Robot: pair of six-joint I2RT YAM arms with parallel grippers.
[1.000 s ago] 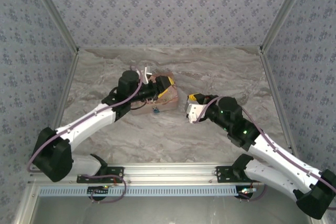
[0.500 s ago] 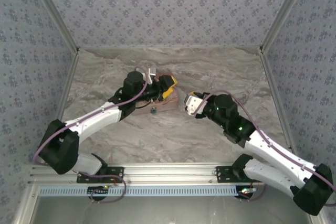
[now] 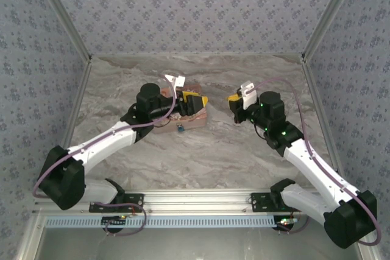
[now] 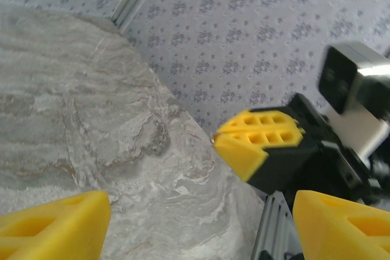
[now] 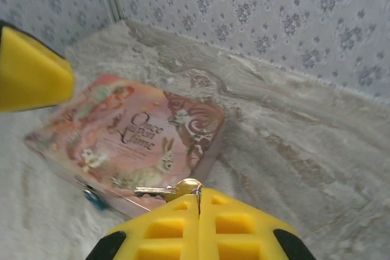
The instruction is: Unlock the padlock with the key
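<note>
The tiny blue padlock [image 3: 180, 128] hangs at the front edge of the pink illustrated tin [image 3: 190, 120]; in the right wrist view the padlock [image 5: 93, 198] is a blurred blue spot at the tin's [image 5: 131, 135] near corner. My right gripper [image 3: 233, 99] hovers to the right of the tin, apart from it. In its wrist view the right gripper [image 5: 198, 202] is shut on a small brass key [image 5: 164, 191], whose blade points left towards the padlock. My left gripper [image 3: 194, 103] is over the tin's back right part. In its wrist view the left gripper [image 4: 201, 223] is open with nothing between its fingers [image 4: 58, 226].
The marble table [image 3: 244, 150] is walled by patterned panels on three sides, with metal posts at the back corners. In the left wrist view the right gripper's yellow finger [image 4: 262, 141] hangs in front of the right wall. Bare table lies in front of and right of the tin.
My right gripper has swung back and right, away from the tin's front right corner, with the key in it. The left gripper has only shifted slightly over the tin.
</note>
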